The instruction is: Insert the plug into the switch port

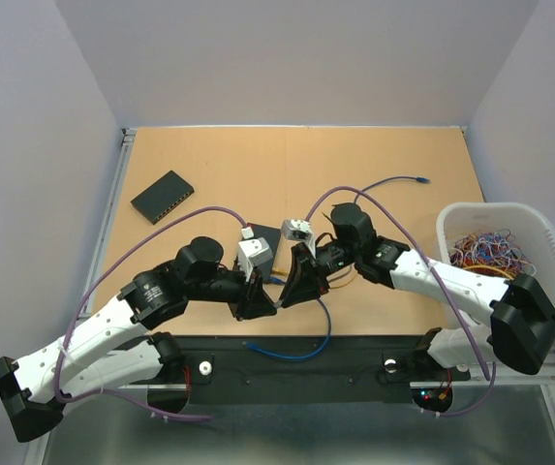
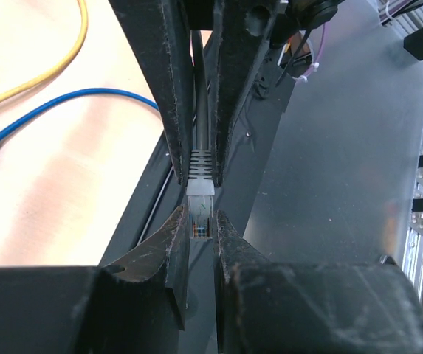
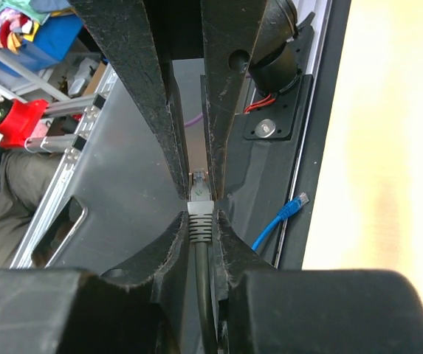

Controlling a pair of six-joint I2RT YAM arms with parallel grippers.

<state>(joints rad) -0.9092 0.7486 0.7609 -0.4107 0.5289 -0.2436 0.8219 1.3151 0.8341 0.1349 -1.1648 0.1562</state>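
The black switch [image 1: 163,196] lies on the table at the far left, away from both arms. The two grippers meet tip to tip over the table's front edge. My left gripper [image 1: 266,302] [image 2: 200,225] is shut on the clear tip of the plug [image 2: 200,210]. My right gripper [image 1: 292,289] [image 3: 200,221] is shut on the same plug's grey boot [image 3: 200,221], with its dark cable [image 3: 202,295] running back between the fingers. The plug is held in the air above the dark front rail. The switch's ports are visible.
A white basket [image 1: 548,232] of coloured bands stands at the right. A blue cable [image 1: 301,344] hangs over the front edge, its plug in the right wrist view [image 3: 294,204]. Another blue-tipped cable [image 1: 417,180] lies far right. A yellow cable [image 2: 41,74] crosses the table.
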